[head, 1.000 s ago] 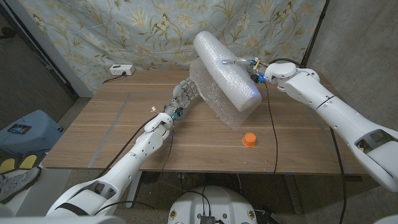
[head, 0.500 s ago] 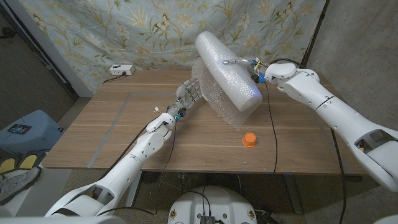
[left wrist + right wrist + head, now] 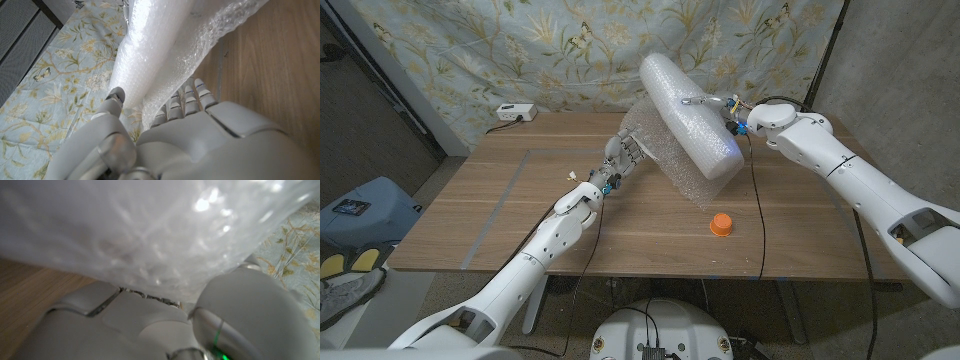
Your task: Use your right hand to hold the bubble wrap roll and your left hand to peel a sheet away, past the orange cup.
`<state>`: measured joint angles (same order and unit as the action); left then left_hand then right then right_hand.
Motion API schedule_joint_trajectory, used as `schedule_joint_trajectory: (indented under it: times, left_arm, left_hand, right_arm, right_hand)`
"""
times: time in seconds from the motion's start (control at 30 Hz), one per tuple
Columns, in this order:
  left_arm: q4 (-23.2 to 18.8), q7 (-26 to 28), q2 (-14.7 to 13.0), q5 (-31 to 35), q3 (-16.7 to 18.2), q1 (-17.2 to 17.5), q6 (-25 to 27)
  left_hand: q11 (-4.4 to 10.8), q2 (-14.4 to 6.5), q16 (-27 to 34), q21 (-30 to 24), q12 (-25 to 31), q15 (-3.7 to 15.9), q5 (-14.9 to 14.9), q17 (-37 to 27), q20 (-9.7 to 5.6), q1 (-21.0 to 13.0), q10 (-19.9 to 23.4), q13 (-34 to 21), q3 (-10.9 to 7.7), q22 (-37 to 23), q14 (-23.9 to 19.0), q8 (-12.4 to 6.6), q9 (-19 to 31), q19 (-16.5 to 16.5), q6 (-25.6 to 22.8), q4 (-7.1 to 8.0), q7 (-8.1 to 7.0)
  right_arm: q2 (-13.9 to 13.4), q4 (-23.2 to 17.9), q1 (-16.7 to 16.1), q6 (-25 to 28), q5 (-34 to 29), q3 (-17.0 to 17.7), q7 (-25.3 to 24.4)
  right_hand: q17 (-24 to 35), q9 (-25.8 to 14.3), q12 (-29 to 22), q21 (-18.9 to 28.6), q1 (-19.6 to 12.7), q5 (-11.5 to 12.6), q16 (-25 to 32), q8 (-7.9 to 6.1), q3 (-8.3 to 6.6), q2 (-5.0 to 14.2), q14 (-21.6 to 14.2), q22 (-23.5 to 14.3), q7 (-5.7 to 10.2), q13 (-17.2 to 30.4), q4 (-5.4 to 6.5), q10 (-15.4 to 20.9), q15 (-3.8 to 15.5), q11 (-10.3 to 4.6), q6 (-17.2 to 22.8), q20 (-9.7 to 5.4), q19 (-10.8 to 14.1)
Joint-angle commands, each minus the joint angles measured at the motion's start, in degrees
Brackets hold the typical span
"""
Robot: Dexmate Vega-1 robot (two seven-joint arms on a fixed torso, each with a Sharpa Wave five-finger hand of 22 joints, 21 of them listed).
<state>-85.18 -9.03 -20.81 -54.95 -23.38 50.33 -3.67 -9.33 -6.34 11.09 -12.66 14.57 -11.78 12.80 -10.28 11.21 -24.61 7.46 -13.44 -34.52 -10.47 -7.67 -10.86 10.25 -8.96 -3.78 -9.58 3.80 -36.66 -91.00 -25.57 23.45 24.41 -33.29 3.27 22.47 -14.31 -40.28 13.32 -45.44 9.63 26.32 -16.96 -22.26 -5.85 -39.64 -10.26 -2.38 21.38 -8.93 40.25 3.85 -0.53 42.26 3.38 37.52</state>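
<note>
The bubble wrap roll (image 3: 685,112) is a long white cylinder held tilted above the table's back middle. My right hand (image 3: 718,104) grips it from the right, fingers laid over its top; the roll (image 3: 160,230) presses on the palm (image 3: 125,315) in the right wrist view. A loose sheet (image 3: 665,165) hangs from the roll down to the table. My left hand (image 3: 623,153) is at the sheet's left edge. In the left wrist view that edge (image 3: 165,90) runs between the thumb (image 3: 116,95) and fingers (image 3: 192,95), which stand apart. The orange cup (image 3: 721,224) stands front right of the sheet.
A white power box (image 3: 515,112) sits at the table's (image 3: 520,220) back left corner. A floral curtain (image 3: 520,50) hangs close behind the table. Bare wood lies left of my left arm and around the cup. A blue bag (image 3: 360,210) lies on the floor at left.
My left hand has moved right and slightly up at the sheet's edge. The roll has shifted slightly to the right in my right hand.
</note>
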Motion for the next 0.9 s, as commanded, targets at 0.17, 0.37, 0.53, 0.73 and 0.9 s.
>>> schedule_joint_trajectory:
  times: [0.17,0.37,0.53,0.73,0.9]
  left_arm:
    - [-0.14,-0.59,-0.27,-0.84,-1.12,-0.08,0.83]
    - [2.12,-1.95,0.5,-0.8,-1.85,-1.56,1.22]
    - [3.73,-2.69,0.76,-1.15,-1.96,-2.27,1.98]
    - [6.19,-3.43,1.32,-1.06,-2.03,-3.55,2.4]
    - [9.45,-5.69,2.43,-0.85,-2.47,-5.61,2.43]
  left_hand:
    - [-0.15,0.04,-0.13,0.0,-0.11,-0.32,0.41,-0.1,0.16,-1.71,-0.2,-0.29,-0.26,-0.15,-0.13,-0.13,0.19,-0.72,0.09,-0.53,0.03]
    - [0.29,0.22,0.08,-0.2,0.02,-0.08,0.55,-0.1,-0.12,-2.78,0.23,-0.28,-0.42,-0.15,-0.82,-0.32,0.2,-1.49,-0.22,-0.76,-0.19]
    - [0.43,0.26,0.23,-0.36,0.04,0.12,0.71,-0.09,-0.15,-3.88,0.4,-0.27,-0.68,-0.15,-1.42,-0.42,0.2,-2.11,-0.36,-0.98,-0.11]
    - [0.93,0.53,0.3,-0.48,0.26,0.26,0.89,-0.07,-0.31,-5.56,1.13,-0.26,-0.97,-0.16,-2.05,-0.67,0.2,-2.79,-0.9,-1.18,-0.25]
    - [0.95,0.7,0.33,-0.51,0.31,0.34,0.94,-0.06,-0.38,-6.33,1.36,-0.25,-1.05,-0.16,-2.36,-0.72,0.21,-3.06,-1.05,-1.2,-0.25]
  right_arm:
    - [-0.27,-2.69,-1.41,1.17,1.48,1.44,-1.82]
    - [-0.53,-3.97,-2.24,1.27,2.73,2.38,-2.34]
    - [-0.91,-4.78,-2.74,1.11,3.79,2.95,-2.14]
    - [-1.16,-5.5,-2.87,0.96,4.44,3.25,-2.22]
    - [-0.96,-5.57,-2.55,1.17,4.83,3.2,-2.35]
  right_hand:
    - [0.15,-0.24,-0.29,-0.11,-4.98,0.48,-0.15,0.05,0.18,5.45,-0.58,-0.25,0.23,-0.01,-0.1,0.33,2.94,-0.18,0.52,-0.29,0.41]
    - [0.23,-0.31,-0.36,-0.12,-5.12,0.5,-0.18,0.12,0.2,5.5,-0.69,-0.26,0.21,-0.06,-0.15,0.46,2.95,-0.33,0.67,-0.25,0.51]
    - [0.33,-0.33,-0.37,-0.13,-5.07,0.49,-0.15,0.15,0.26,5.57,-0.72,-0.26,0.24,-0.08,-0.08,0.47,2.95,-0.25,0.8,-0.25,0.54]
    - [0.44,-0.37,-0.4,-0.15,-5.21,0.52,-0.14,0.23,0.28,5.66,-0.76,-0.26,0.27,-0.09,-0.12,0.46,2.91,-0.13,0.88,-0.27,0.56]
    - [0.51,-0.39,-0.44,-0.18,-5.19,0.52,-0.16,0.31,0.32,5.76,-0.79,-0.26,0.25,-0.11,-0.07,0.53,2.92,-0.15,0.92,-0.25,0.56]
